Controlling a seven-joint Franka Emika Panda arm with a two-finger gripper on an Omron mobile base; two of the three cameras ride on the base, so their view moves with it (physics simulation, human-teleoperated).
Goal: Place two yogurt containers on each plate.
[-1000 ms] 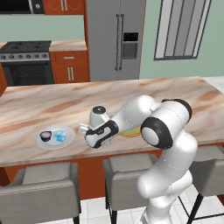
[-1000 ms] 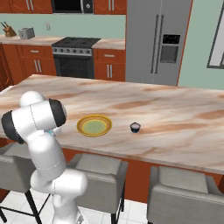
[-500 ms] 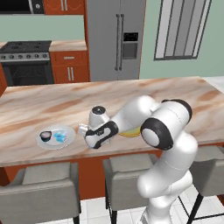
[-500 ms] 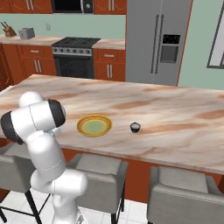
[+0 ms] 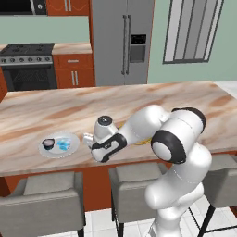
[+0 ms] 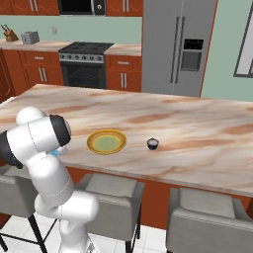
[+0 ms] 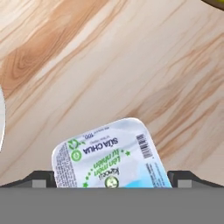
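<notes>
**Tool spread over a yogurt cup beside the white plate**

Only the arm has moved a little since the earlier frames: plates and cups hold the same places.

Left base view: the white-grey plate (image 5: 59,145) lies on the tabletop (image 5: 55,111) and carries two yogurt containers, a dark cup (image 5: 47,143) and a light blue cup (image 5: 64,145), side by side. The tool (image 5: 88,139) sits low just beside this plate's right rim, over a pale cup whose detail is too small to tell here.

Right base view: the yellow-rimmed plate (image 6: 106,142) holds no cup. A second dark cup (image 6: 153,144) stands on the tabletop near its right, apart from the rim.

Hand view: a light blue cup with a printed white lid (image 7: 111,159) lies between the finger tips (image 7: 43,178). The tool's jaws are spread wide on either side of it; whether they touch it cannot be told.
</notes>
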